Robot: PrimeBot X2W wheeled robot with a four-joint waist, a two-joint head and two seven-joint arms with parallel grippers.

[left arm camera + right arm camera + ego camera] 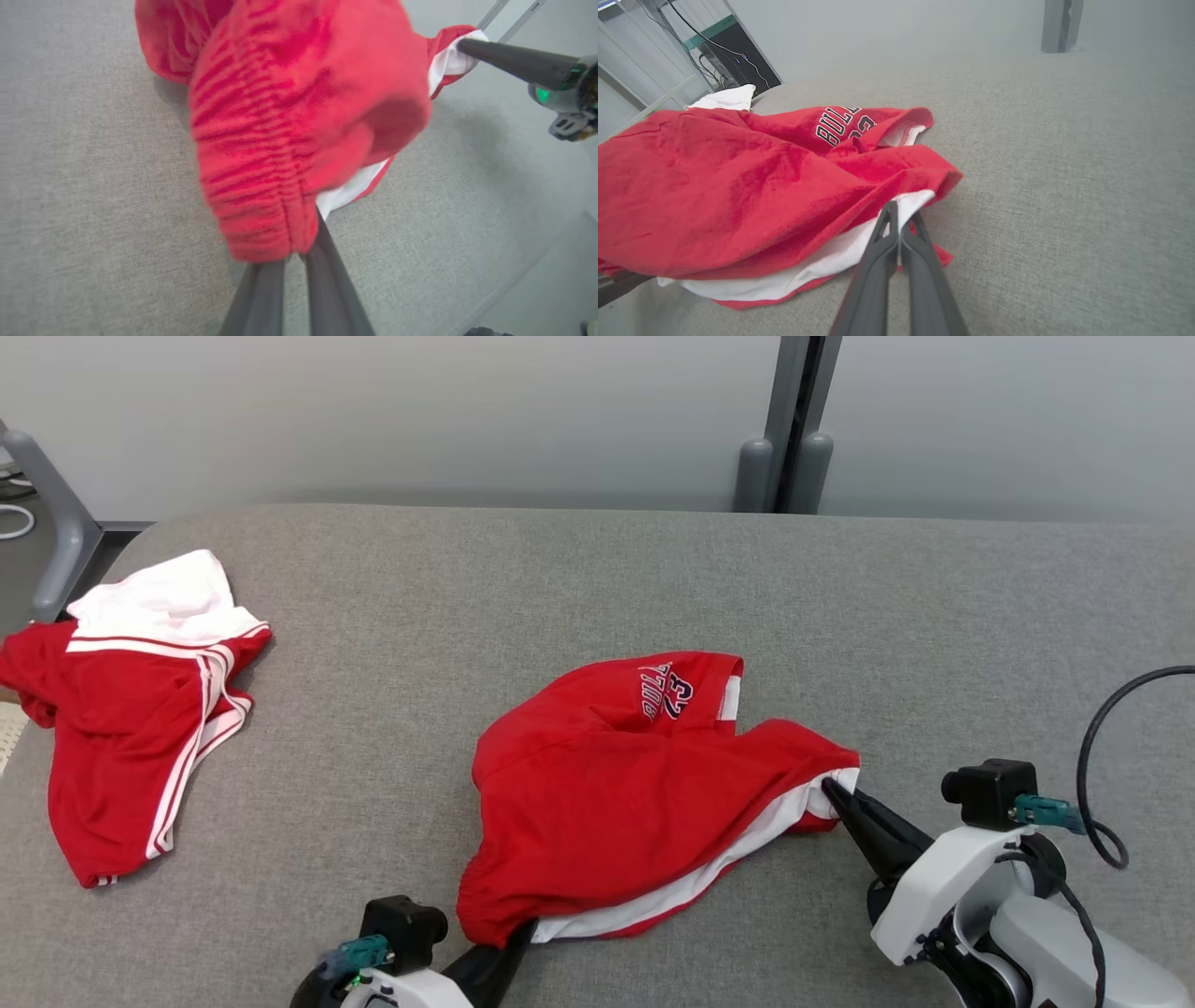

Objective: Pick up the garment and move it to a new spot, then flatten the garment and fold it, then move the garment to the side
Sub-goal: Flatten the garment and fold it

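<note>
Red shorts [635, 784] lie mid-way across the table [560, 579], my left gripper [519, 935] clamped on the near waistband, my right gripper [830, 790] pinching what looks like the white-trimmed hem, the long axis strung between them.

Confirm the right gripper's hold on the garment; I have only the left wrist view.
Observer: The right gripper is shut on the white-trimmed corner of the red garment.
Operator: Check the table on the robot's left before I carry it.
Observer: A second garment, red and white, lies at the left end of the table, apart from the held one.
Operator: Report which face is up.
Observer: The lettering faces up, near the far edge.
</note>
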